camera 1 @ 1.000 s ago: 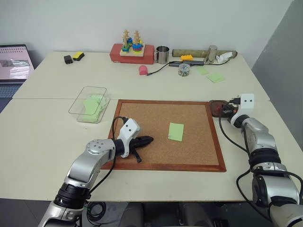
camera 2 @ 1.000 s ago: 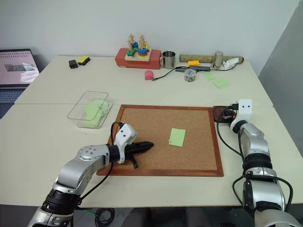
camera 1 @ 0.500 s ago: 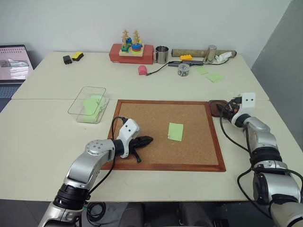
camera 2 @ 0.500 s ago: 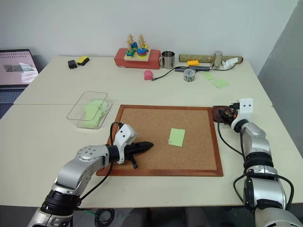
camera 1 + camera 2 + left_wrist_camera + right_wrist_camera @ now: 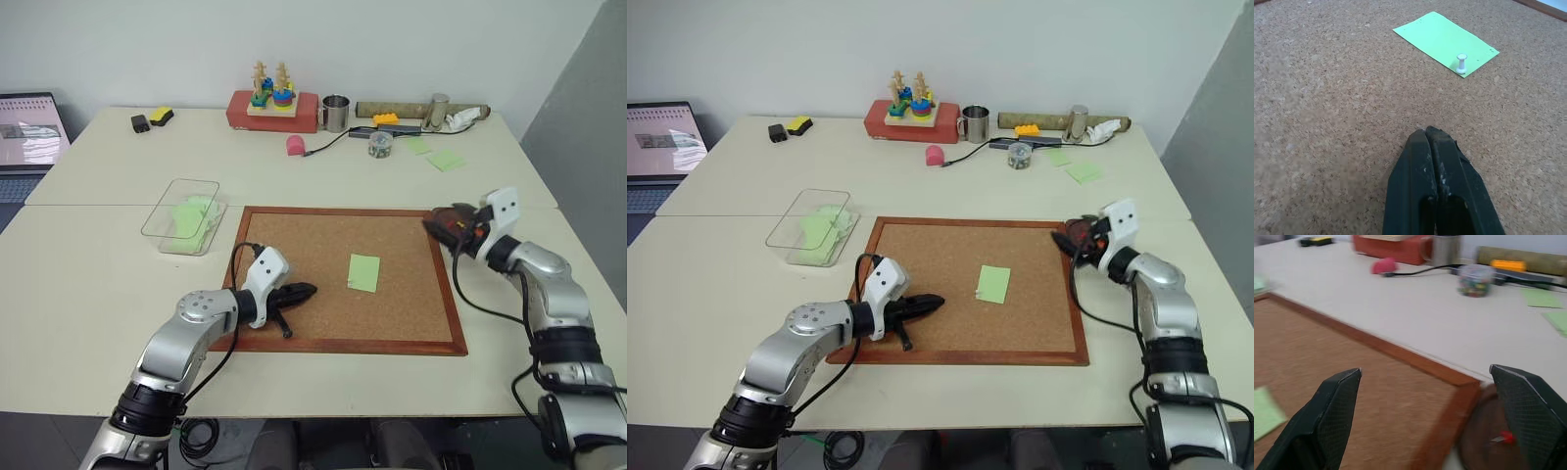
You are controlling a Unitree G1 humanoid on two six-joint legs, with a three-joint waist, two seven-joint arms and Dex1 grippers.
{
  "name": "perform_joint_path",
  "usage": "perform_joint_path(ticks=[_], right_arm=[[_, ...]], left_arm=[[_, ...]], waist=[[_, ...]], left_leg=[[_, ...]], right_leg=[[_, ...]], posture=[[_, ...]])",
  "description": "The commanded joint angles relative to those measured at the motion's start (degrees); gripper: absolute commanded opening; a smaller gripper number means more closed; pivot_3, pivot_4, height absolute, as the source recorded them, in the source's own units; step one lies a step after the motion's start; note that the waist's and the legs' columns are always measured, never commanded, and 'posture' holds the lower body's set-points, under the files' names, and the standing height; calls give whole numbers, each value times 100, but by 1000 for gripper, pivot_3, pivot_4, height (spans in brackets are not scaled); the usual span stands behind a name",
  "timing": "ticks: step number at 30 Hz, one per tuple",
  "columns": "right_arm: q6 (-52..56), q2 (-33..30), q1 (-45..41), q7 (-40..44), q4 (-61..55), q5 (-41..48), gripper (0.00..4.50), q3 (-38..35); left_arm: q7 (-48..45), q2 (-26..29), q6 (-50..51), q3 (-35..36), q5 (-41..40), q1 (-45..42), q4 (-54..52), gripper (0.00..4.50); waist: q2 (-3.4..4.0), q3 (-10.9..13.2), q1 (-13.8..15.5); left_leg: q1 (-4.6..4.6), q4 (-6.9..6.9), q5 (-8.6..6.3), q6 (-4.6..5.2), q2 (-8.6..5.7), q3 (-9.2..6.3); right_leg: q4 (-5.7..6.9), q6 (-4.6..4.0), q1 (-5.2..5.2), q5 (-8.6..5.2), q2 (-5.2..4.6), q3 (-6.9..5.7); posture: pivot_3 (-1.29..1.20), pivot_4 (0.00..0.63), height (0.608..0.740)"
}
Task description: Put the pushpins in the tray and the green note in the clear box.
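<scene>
Green note (image 5: 363, 272) pinned on corkboard (image 5: 313, 294) | left gripper (image 5: 1436, 139) fingers pressed together, empty, on cork | right gripper (image 5: 1425, 396) spread wide, empty, above tray (image 5: 1488, 440) holding red pushpin (image 5: 1505, 436)

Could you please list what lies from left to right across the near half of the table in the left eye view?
Clear box → left tool → green note → right tool.

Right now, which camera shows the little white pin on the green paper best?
The left wrist view: the white pushpin stands up big and clear near one corner of the green note. In the left and right eye views it is a tiny speck at the note's edge.
</scene>
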Motion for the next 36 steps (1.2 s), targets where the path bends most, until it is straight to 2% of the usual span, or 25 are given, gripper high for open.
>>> perform_joint_path(ticks=[1, 8, 15, 24, 36], right_arm=[[471, 104, 231, 278, -1074, 329, 4419, 405], [367, 803, 280, -12, -1096, -8, 4419, 1082], [210, 1057, 326, -79, -835, -290, 4419, 1388], [9, 1198, 321, -39, -537, -493, 2793, 1578], [51, 1117, 347, -49, -440, -682, 258, 1660]], left_arm=[[-47, 42, 50, -110, 34, 44, -7, 0], [-48, 43, 62, -128, 39, 15, -9, 0], [-40, 97, 103, -76, 24, 51, -64, 0], [-5, 96, 126, -60, 21, 57, -81, 0], [16, 57, 133, -66, 17, 27, -64, 0]], waist=[[1, 0, 1], [1, 0, 0], [0, 0, 3], [1, 0, 1], [0, 0, 1]], left_leg=[[-1, 0, 0, 0, -1, 0], [0, 3, 0, 0, -1, 0], [-2, 3, 0, 0, -1, 0], [-2, 2, 0, 0, -1, -1], [-1, 2, 0, 0, -1, -2]], right_leg=[[1, 1, 0, 0, 0, 0], [2, 17, -1, -10, 0, 0], [1, 17, -2, -9, -1, -1], [1, 17, -3, -10, 0, -2], [1, 17, -2, -10, 0, -2]], posture=[[0, 150, 740], [0, 150, 740], [0, 150, 740], [0, 150, 740], [0, 150, 740]])
